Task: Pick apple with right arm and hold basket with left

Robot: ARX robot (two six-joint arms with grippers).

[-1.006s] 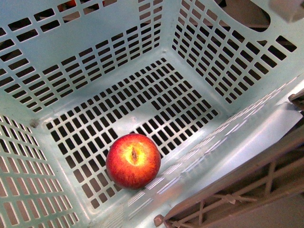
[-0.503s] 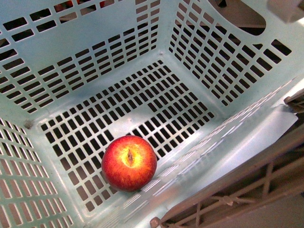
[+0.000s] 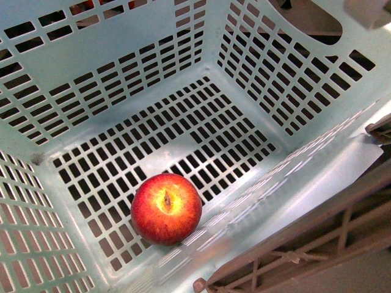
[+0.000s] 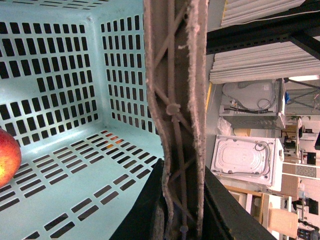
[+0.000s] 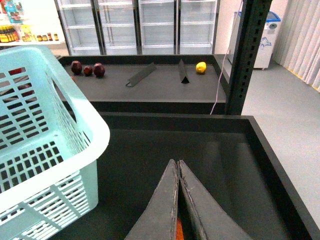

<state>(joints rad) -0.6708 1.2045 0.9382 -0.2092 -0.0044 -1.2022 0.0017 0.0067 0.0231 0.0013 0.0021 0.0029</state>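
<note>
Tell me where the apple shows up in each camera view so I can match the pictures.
Front view: apple lower left of centre, on the basket floor by its near wall.
Left wrist view: apple cut off at the picture's edge, on the basket floor, away from the handle.
Right wrist view: not in it; only part of the basket shows.
Shared landmark: the basket's slotted mint walls, seen in all three.

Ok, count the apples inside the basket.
1. The apple lies on the floor of the basket, beside the wall nearest the camera. Outside it, red bits show through the far wall's slots; unidentifiable.
</note>
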